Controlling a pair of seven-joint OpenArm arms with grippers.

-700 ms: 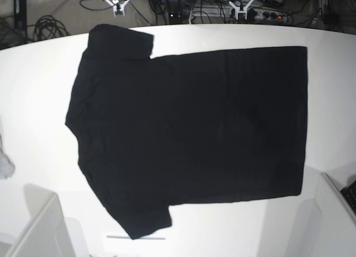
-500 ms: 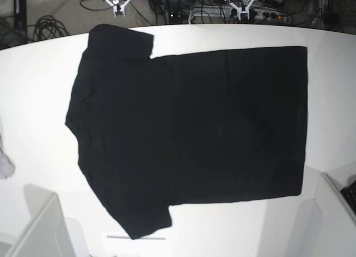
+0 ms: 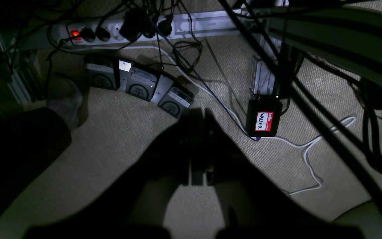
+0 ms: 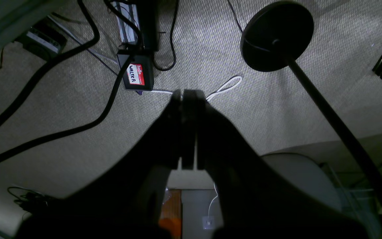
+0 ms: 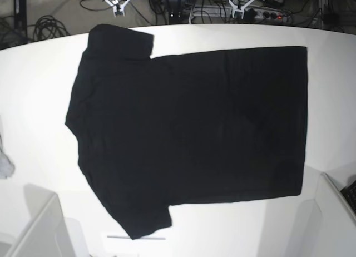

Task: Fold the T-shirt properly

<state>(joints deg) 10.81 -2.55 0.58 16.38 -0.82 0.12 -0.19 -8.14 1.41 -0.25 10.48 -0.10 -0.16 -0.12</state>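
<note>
Black T-shirt [image 5: 189, 134] lies flat on the white surface [image 5: 39, 84], long axis left-right, while both tools, left [image 3: 197, 114] and right [image 4: 187, 94], hang pinched together over carpet, neither nearer.

"hello WALTER" name sticker [image 3: 264, 121] on black box [image 3: 263, 109], floor.

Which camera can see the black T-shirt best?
The base view: the T-shirt lies spread flat on the white table, plain side up, both sleeves visible. Both wrist views show only carpet and cables below, no shirt.
</note>
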